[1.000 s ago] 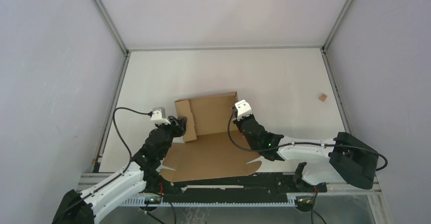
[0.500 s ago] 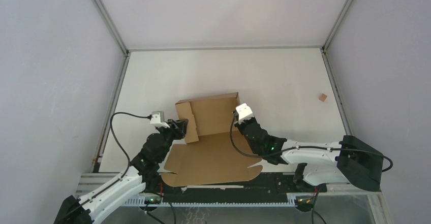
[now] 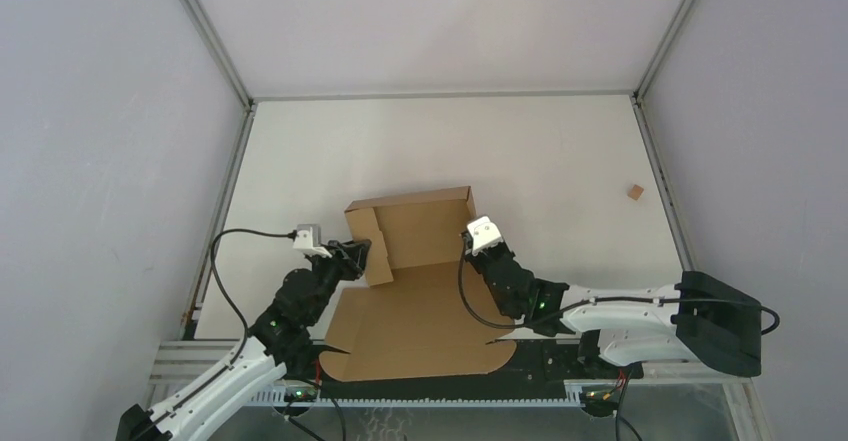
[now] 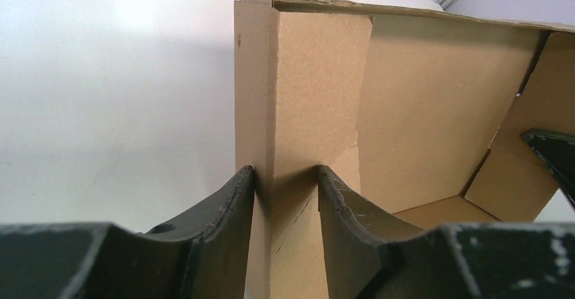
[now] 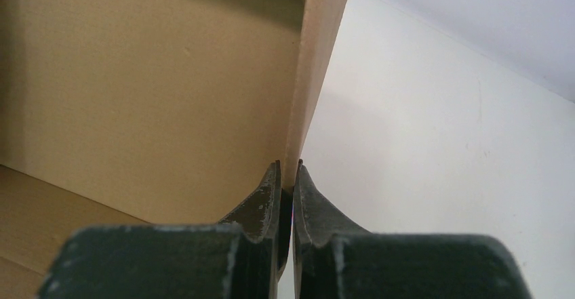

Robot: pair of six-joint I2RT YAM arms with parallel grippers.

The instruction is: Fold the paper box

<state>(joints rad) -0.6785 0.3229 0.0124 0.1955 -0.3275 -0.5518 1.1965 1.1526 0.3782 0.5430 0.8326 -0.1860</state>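
The brown paper box lies near the table's front, its back panel and side walls raised and its wide lid panel flat toward the arm bases. My left gripper is part open around the box's doubled left side wall; the fingers stand on either side of it in the left wrist view. My right gripper is shut on the thin edge of the right side wall, pinched between the fingertips in the right wrist view.
A tiny brown cardboard scrap lies at the far right of the white table. Metal frame rails run along the table's sides and back, and grey walls enclose the space.
Both grippers have drawn back toward the arm bases with the box walls in them. The box has slid a little nearer, its lid panel now reaching farther over the front edge.
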